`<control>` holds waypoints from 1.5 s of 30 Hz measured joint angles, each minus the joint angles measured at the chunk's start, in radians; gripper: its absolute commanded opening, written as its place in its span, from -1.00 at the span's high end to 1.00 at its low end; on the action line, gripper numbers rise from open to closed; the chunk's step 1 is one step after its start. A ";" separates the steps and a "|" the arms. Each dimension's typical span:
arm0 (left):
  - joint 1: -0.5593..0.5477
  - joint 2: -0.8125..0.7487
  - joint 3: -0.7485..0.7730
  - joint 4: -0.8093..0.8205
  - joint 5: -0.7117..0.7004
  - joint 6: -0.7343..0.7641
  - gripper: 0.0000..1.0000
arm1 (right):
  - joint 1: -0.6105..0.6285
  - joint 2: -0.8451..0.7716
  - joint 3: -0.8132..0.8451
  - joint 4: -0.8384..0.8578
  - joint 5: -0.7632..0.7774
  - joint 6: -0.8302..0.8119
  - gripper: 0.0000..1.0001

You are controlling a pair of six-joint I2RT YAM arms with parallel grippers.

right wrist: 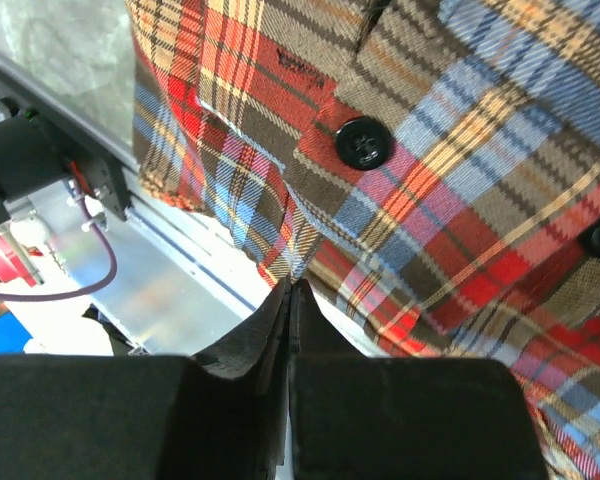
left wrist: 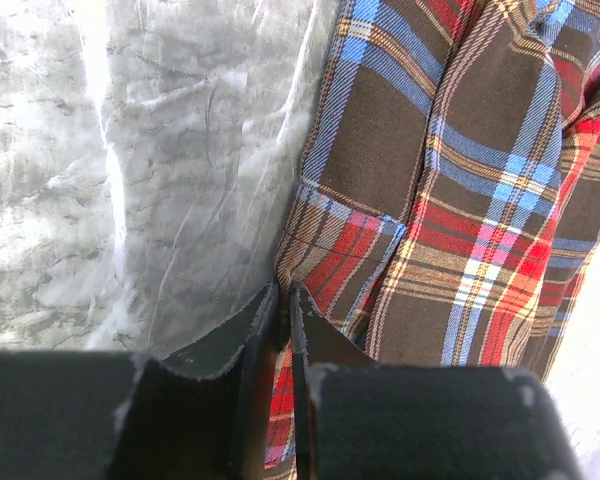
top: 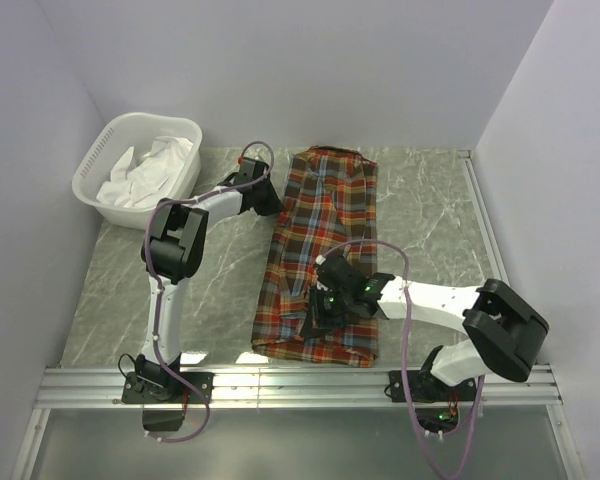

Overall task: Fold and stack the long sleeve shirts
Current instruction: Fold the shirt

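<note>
One plaid long sleeve shirt (top: 325,230) lies folded into a long strip down the middle of the table, collar at the far end. My left gripper (top: 277,207) sits at its left edge, about three quarters of the way up. In the left wrist view the left gripper (left wrist: 283,290) is shut on that edge of the shirt (left wrist: 460,200), with plaid cloth showing between the fingers. My right gripper (top: 325,300) is over the shirt's near part. In the right wrist view the right gripper (right wrist: 290,285) has its fingers pressed together on a raised hem of the shirt (right wrist: 430,150), below a black button (right wrist: 362,143).
A white basket (top: 90,165) holding white cloth (top: 150,170) stands at the back left. An aluminium rail (top: 300,385) runs along the near table edge, just below the shirt's hem. Walls close in the table on the left, back and right.
</note>
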 measured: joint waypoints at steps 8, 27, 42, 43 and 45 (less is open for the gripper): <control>0.000 0.002 0.010 -0.012 -0.011 0.001 0.61 | 0.002 -0.013 -0.003 -0.032 -0.039 -0.022 1.00; 0.004 -0.091 -0.037 -0.103 -0.101 0.016 -0.27 | 0.019 0.068 -0.026 -0.101 -0.004 -0.064 1.00; -0.192 -0.666 -0.568 -0.092 -0.041 -0.048 0.38 | 0.019 0.066 -0.026 -0.107 -0.002 -0.068 1.00; -0.217 -0.667 -0.615 -0.087 -0.022 -0.059 0.40 | 0.019 0.066 -0.026 -0.107 -0.002 -0.068 1.00; -0.248 -0.667 -0.710 -0.082 0.003 -0.070 0.49 | 0.019 0.064 -0.026 -0.107 0.002 -0.068 1.00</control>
